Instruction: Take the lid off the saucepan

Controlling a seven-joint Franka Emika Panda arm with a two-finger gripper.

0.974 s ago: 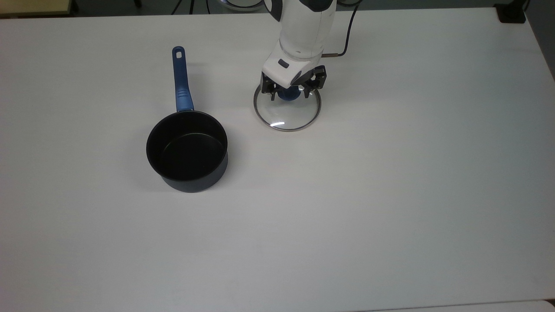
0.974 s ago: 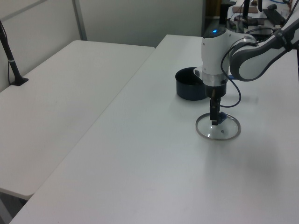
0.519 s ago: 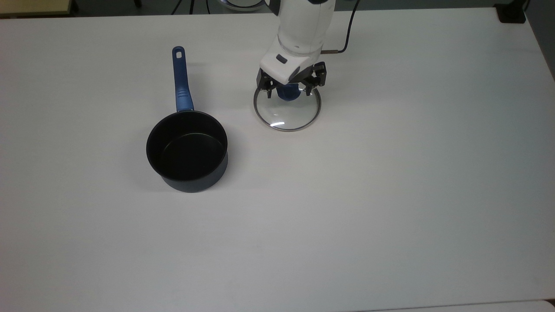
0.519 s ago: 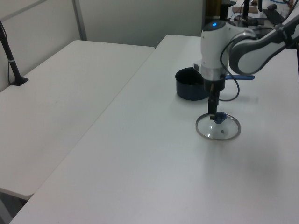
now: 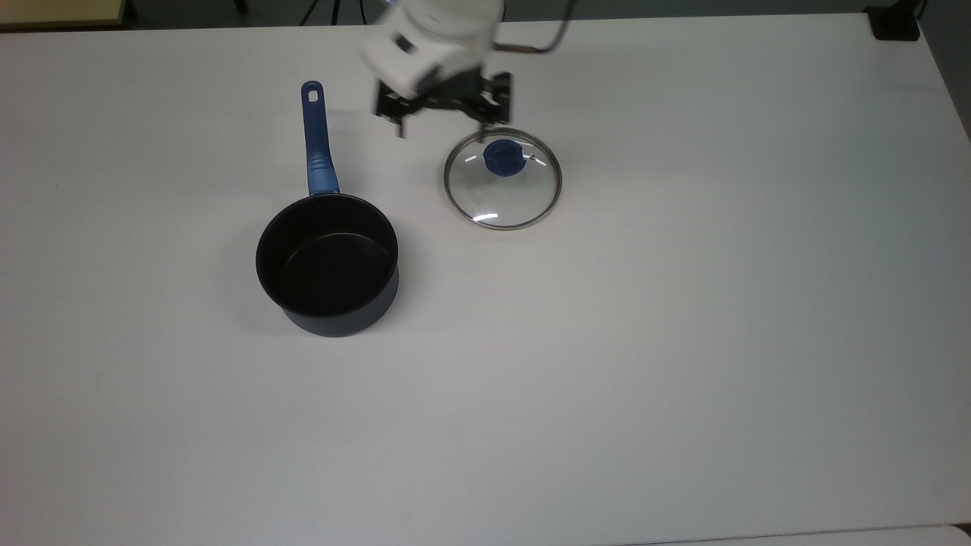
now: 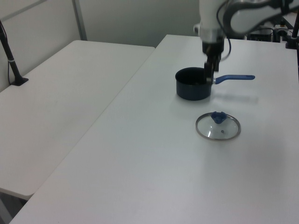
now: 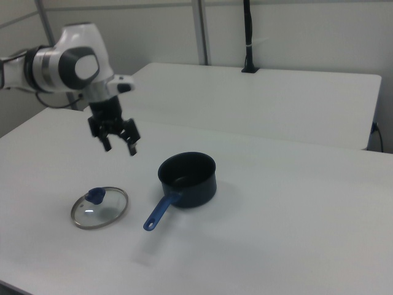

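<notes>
**Lid down on the counter, gripper up and empty**

Reading the top view from its left: the saucepan point(image 5: 328, 265) stands open on the white counter point(image 5: 683, 341), black interior bare, its blue handle point(image 5: 316, 140) pointing toward the far edge. Above the counter, between the handle and the lid in this view, hangs the gripper point(image 5: 442, 106), its fingers spread apart and holding nothing. To the top view's right of the pan, well apart from it, the lid point(image 5: 502, 178) lies flat on the counter with its blue knob point(image 5: 501, 158) up.

Judged from how things lie, the task looks done: the lid is off and set down, and the gripper is clear of it.

Little seems left to go wrong. The main risk would be the arm sweeping low across the pan's side, where the fingers could clip the long handle and spin the pan, or catch the knob and drag the glass lid across the smooth top. The right view shows the gripper point(image 7: 115, 136) raised well above both, so a retreat that stays high should miss them.

The counter is plain white and matte, with only the pan and the lid on it. A second white table point(image 6: 56, 93) adjoins it on the left view's left, with a black post point(image 6: 10, 58) partway along its outer edge, and pale partition walls point(image 7: 295, 31) close the room behind.
</notes>
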